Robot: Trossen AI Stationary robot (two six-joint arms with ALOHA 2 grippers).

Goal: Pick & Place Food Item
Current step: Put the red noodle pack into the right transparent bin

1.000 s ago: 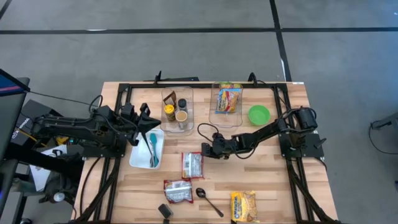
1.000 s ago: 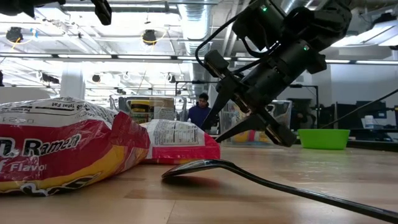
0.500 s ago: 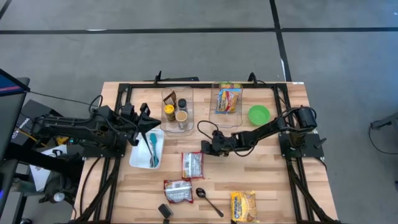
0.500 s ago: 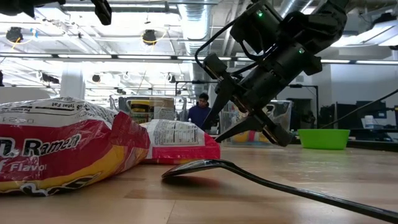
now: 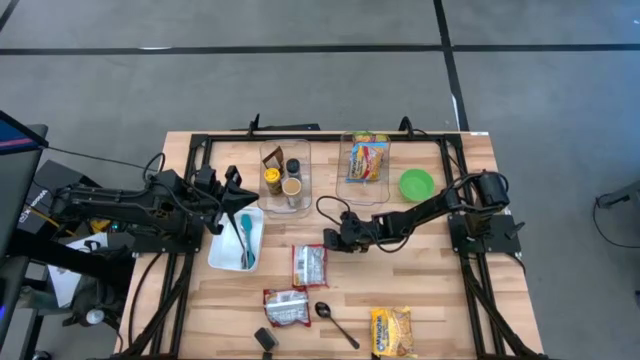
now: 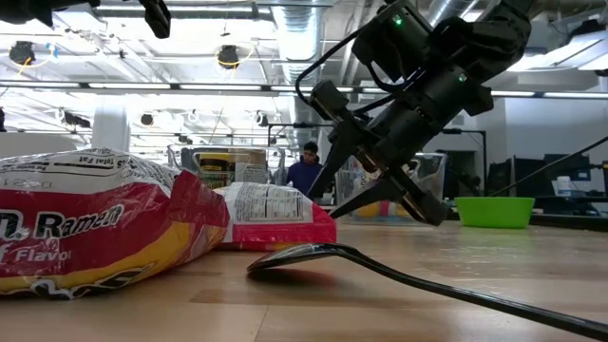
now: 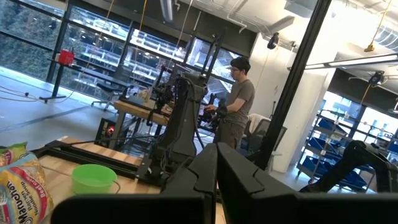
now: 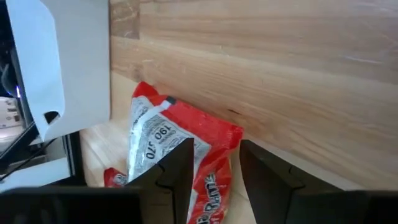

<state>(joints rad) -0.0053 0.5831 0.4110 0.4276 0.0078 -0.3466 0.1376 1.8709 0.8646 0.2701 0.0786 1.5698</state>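
A red-and-white ramen packet [image 5: 310, 265] lies flat on the wooden table near its middle; it also shows in the low view [image 6: 275, 217] and the right wrist view [image 8: 171, 146]. My right gripper [image 5: 332, 240] hangs open just past the packet's far right corner, slanting down, a little above the wood [image 6: 380, 211]. Its two fingers [image 8: 177, 171] frame the packet's far end without touching it. My left gripper [image 5: 240, 192] is shut and waits raised at the table's left, over the white tray.
A second red packet [image 5: 287, 307], a yellow packet [image 5: 392, 330] and a black spoon [image 5: 335, 320] lie toward the near edge. A white tray [image 5: 225, 250] holds a blue spoon. At the back stand two clear bins [image 5: 300, 190] [image 5: 345, 180] and a green bowl [image 5: 417, 184].
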